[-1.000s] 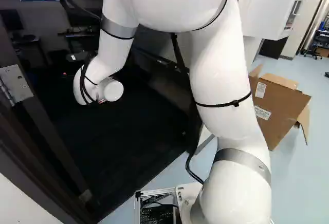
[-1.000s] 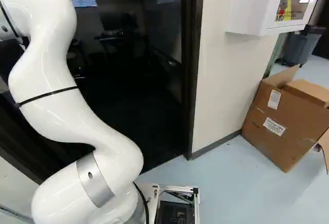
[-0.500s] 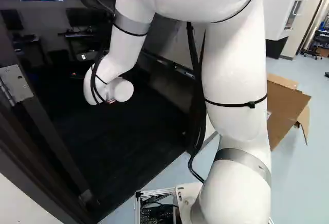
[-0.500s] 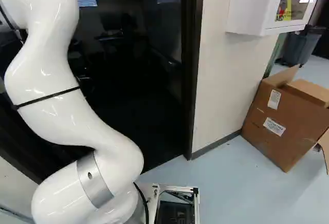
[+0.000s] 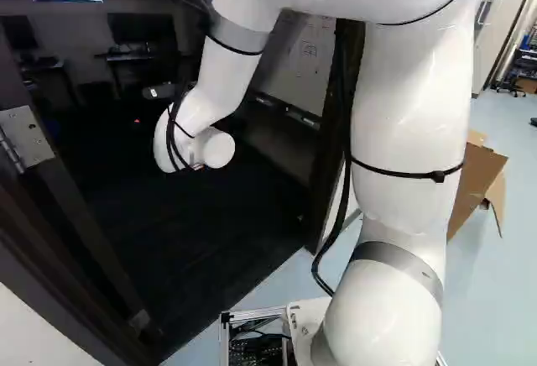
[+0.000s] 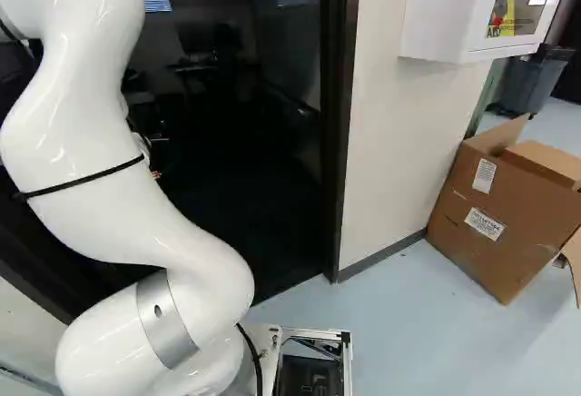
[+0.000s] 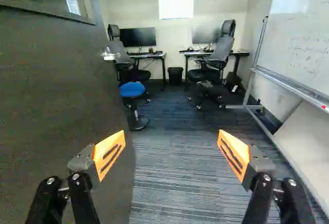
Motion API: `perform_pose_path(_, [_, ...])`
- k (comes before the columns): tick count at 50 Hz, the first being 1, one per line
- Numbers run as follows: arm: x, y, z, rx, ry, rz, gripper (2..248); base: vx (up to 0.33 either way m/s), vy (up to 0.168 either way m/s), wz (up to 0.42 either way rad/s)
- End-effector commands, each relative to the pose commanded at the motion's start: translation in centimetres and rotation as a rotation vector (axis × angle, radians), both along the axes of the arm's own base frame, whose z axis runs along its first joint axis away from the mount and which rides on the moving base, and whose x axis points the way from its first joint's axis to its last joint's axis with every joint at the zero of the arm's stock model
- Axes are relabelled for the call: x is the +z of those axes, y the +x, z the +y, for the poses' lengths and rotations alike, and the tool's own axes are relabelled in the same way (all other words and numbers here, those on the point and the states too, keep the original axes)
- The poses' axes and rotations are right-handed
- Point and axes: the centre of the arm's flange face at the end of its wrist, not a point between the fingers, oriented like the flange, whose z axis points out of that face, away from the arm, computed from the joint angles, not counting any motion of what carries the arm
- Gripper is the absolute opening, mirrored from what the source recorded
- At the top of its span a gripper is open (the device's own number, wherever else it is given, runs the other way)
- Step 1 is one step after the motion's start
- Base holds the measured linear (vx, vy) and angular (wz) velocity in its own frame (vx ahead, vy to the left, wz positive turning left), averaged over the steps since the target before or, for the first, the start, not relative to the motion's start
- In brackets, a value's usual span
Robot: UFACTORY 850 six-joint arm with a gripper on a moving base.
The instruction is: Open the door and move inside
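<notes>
My gripper [image 7: 171, 134] stood wide open; entry required slow travel between the frame [image 6: 339, 142] and the edge of the door [image 7: 56, 106].

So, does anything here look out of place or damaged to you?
Mainly the cardboard box: it sits on the floor by the wall, flaps sticking out, as if left there. I see no spill or damage.
</notes>
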Motion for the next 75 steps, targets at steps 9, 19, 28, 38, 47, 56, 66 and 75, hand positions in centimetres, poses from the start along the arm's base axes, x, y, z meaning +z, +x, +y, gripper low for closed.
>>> perform_pose_path(9, [0.1, -0.5, -1.6, -0.016, -0.003, 0.004, 247, 0.0, 0.0, 0.0])
perform_pose_path(19, [0.2, -1.1, -3.4, -0.035, -0.007, 0.007, 247, 0.0, 0.0, 0.0])
perform_pose_path(28, [0.2, -1.7, -4.9, -0.053, -0.009, 0.01, 247, 0.0, 0.0, 0.0])
perform_pose_path(38, [0.3, -2.4, -6.6, -0.066, -0.014, 0.01, 247, 0.0, 0.0, 0.0])
perform_pose_path(47, [0.3, -2.9, -8.0, -0.073, -0.02, 0.007, 247, 0.0, 0.0, 0.0])
perform_pose_path(56, [0.4, -3.4, -9.3, -0.068, -0.029, -0.004, 247, 0.0, 0.0, 0.0])
perform_pose_path(66, [0.4, -4.0, -10.7, -0.058, -0.038, -0.02, 247, 0.0, 0.0, 0.0])
perform_pose_path(75, [0.5, -4.5, -11.9, -0.054, -0.047, -0.031, 247, 0.0, 0.0, 0.0])
